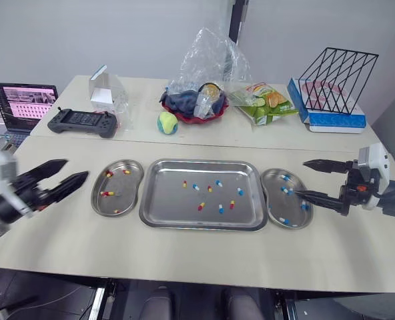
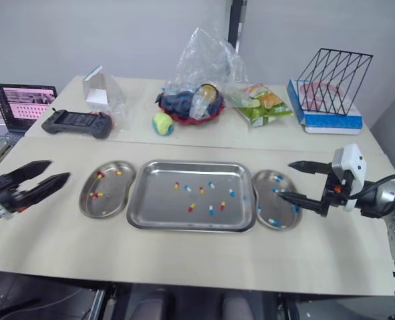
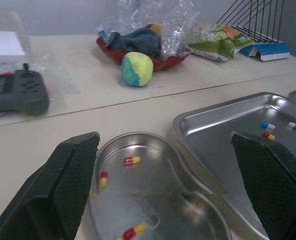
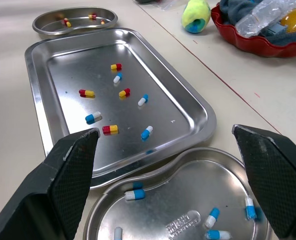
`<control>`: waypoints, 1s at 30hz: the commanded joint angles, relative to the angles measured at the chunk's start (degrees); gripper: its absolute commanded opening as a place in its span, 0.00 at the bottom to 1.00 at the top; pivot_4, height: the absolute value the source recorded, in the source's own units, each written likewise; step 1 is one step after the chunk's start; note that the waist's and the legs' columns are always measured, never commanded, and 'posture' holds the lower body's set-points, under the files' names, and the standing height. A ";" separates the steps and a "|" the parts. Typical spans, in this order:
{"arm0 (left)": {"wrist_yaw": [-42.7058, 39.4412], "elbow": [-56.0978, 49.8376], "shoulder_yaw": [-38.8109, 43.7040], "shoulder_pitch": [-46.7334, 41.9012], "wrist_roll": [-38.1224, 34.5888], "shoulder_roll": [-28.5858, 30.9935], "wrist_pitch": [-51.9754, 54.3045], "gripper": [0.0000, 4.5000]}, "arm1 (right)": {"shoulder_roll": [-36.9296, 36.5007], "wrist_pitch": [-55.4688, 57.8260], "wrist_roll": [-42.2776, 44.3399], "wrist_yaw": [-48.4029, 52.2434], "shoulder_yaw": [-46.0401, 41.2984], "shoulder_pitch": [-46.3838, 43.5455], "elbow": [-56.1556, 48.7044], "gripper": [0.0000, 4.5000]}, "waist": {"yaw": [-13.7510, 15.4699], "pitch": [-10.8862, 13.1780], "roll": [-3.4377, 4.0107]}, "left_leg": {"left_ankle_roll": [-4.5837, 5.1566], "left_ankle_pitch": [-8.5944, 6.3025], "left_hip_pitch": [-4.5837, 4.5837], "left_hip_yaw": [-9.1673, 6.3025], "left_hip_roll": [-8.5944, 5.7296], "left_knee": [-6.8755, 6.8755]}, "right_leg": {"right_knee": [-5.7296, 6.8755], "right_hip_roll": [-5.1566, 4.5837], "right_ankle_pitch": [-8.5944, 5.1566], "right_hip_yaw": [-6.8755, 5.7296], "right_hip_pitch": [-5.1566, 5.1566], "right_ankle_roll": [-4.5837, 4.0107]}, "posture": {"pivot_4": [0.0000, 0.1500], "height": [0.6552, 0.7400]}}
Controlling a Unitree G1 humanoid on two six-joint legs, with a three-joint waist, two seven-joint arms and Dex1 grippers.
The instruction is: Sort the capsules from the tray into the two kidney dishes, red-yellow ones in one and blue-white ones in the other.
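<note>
Your right gripper (image 1: 300,178) and left gripper (image 1: 76,168) both have fingers apart, holding nothing. Capsules (image 1: 221,209) lie in the tray (image 1: 201,225), beyond the right fingertips and past the blue-white dish (image 1: 277,205). Straddle one capsule squarely before closing.

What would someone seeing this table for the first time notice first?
The steel tray in the middle, scattered with two-tone capsules. Kidney dishes flank it: the left dish holds red-yellow ones, the right dish blue-white. The left gripper and right gripper hang open at the outer sides.
</note>
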 commanded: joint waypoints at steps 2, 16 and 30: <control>12.79 -9.80 -8.88 -6.32 -0.04 -7.60 5.13 0.98 | 0.09 0.52 1.64 -1.47 -2.71 1.66 -4.08 1.00 | 0.22 0.00 -0.01 | 0.00 0.00 -0.03 -0.03 -0.02 0.02 | 0.01 0.00 0.00 0.00 0.00 0.00 | 1.00 0.73; 34.54 -20.03 -25.61 -9.96 8.55 -19.94 17.16 0.98 | -0.65 3.69 3.60 -4.23 -5.52 3.78 -9.02 1.00 | 0.04 -0.01 -0.01 | 0.01 0.00 -0.04 -0.09 -0.14 0.09 | 0.01 -0.02 0.02 0.08 0.01 0.04 | 1.00 0.73; 40.35 -16.35 -37.18 -14.18 20.83 -26.09 18.71 0.58 | -0.57 4.29 3.63 -6.17 -7.01 6.55 -11.46 1.00 | 0.39 -0.01 -0.01 | 0.01 0.01 -0.05 -0.10 -0.23 0.13 | -0.02 -0.05 0.02 0.08 0.06 0.05 | 1.00 0.73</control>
